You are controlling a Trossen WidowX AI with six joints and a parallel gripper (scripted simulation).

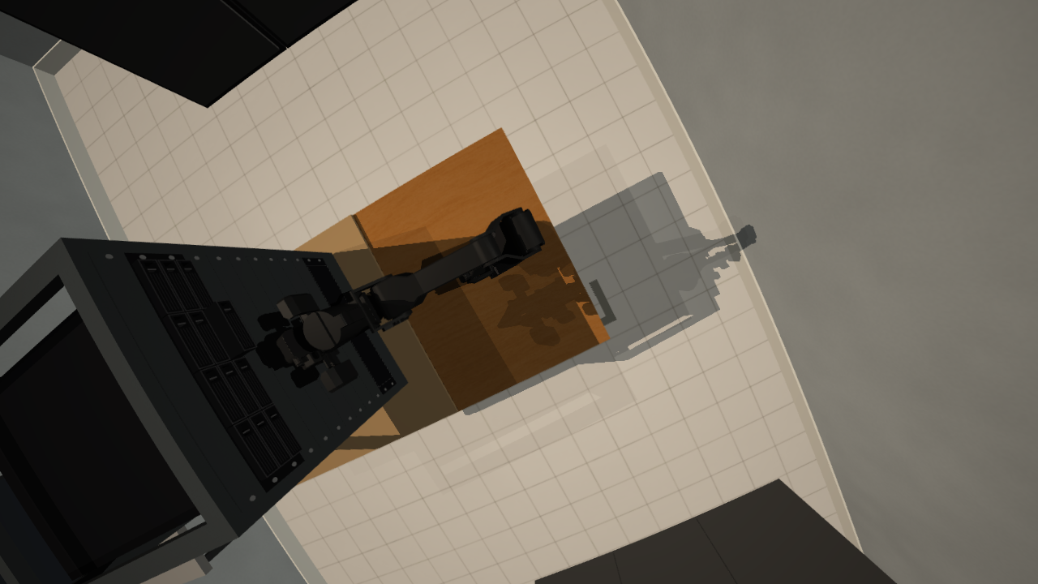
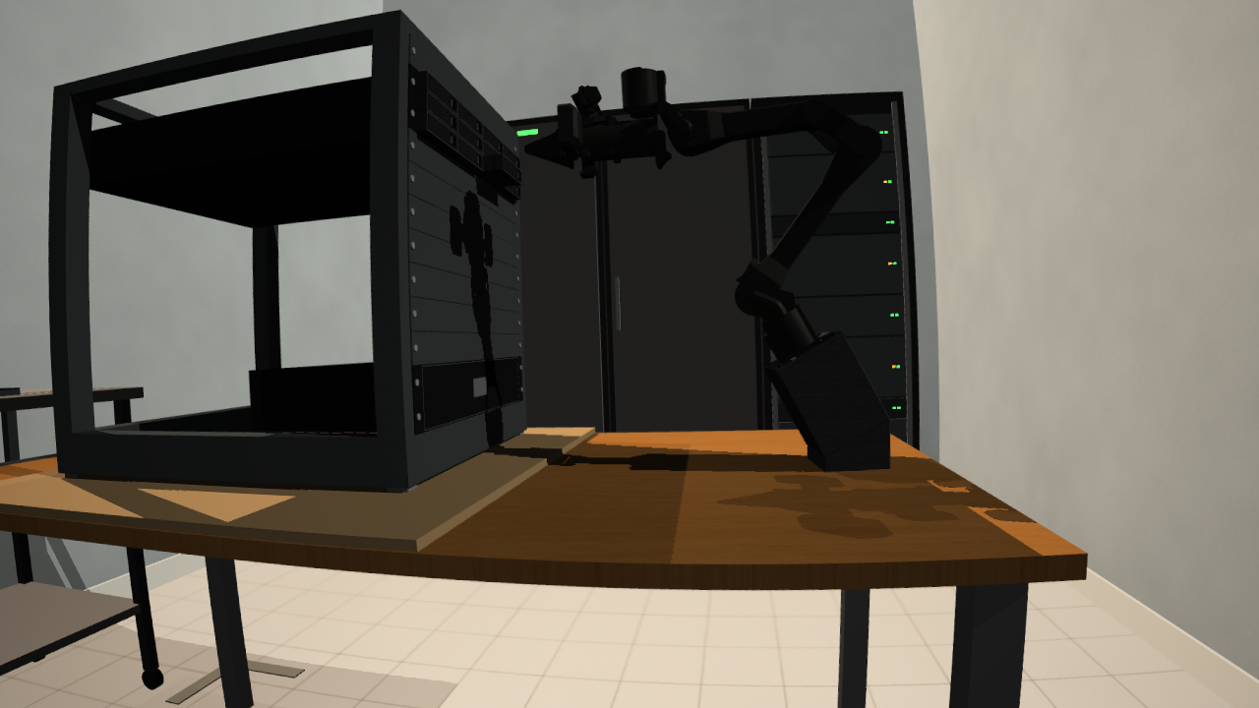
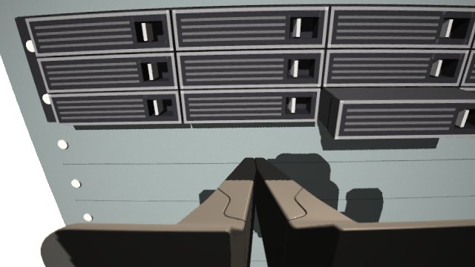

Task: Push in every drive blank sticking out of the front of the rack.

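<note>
The dark rack (image 1: 148, 392) (image 2: 389, 264) stands upright on a board. Its upper front carries three rows of drive blanks. One blank (image 3: 397, 120) (image 1: 235, 328) (image 2: 504, 167) in the bottom row sticks clearly out of the front. Its right end is cut off in the wrist view. The two bottom-row blanks to its left, one at the far left (image 3: 93, 108) and one beside it (image 3: 234, 106), look flush, as do the visible blanks above. My gripper (image 3: 254, 167) (image 2: 528, 148) is shut and empty. In the wrist view its tips are below the blank rows and left of the protruding blank, seemingly off the panel.
The rack stands on a pale board (image 2: 369, 519) on the wooden table (image 2: 748, 537). The arm base (image 2: 845, 404) is at the table's right part. Dark cabinets (image 2: 687, 290) stand behind. A low cart (image 2: 61, 616) is at the lower left.
</note>
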